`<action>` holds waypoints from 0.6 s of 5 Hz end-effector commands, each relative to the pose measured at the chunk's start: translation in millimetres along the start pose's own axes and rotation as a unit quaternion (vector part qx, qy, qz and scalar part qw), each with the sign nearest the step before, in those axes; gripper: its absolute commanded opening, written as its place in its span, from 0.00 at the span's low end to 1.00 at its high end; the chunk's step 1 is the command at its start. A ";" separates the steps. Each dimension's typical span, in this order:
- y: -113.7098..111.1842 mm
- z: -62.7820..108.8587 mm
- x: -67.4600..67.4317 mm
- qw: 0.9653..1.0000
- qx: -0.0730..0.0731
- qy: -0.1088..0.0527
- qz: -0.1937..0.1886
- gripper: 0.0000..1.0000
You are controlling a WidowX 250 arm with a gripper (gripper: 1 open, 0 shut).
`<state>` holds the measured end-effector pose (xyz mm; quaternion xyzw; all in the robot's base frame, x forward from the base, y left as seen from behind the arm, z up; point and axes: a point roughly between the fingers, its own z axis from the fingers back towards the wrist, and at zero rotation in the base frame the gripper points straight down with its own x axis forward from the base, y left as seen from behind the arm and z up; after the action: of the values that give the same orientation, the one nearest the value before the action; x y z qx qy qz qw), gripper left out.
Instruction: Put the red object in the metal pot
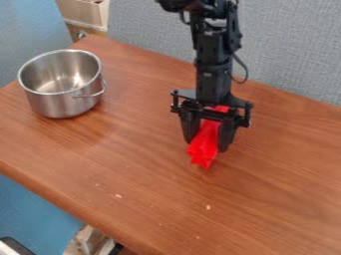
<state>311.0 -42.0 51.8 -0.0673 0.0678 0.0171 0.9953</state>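
Note:
The red object is a bright red cloth held between the black fingers of my gripper, which is shut on it; its lower end hangs just above the wooden table. The arm comes down from the top of the view at centre right. Far to the left, near the table's back left corner, stands the metal pot, round, shiny and with nothing inside. A wide stretch of bare wood lies between the pot and the gripper.
The table's front edge runs diagonally from the left side to the bottom right, with blue floor below it. A beige box stands behind the pot. A grey wall backs the table.

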 end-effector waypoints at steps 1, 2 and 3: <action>0.5 35.4 8.4 0.999 -0.006 -0.054 0.002 0.00; 1.5 37.3 8.8 0.999 -0.007 -0.054 0.005 0.00; 2.8 40.0 9.1 0.998 -0.008 -0.054 0.009 0.00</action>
<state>313.6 -37.3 56.2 -0.0706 0.0705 0.0279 0.9946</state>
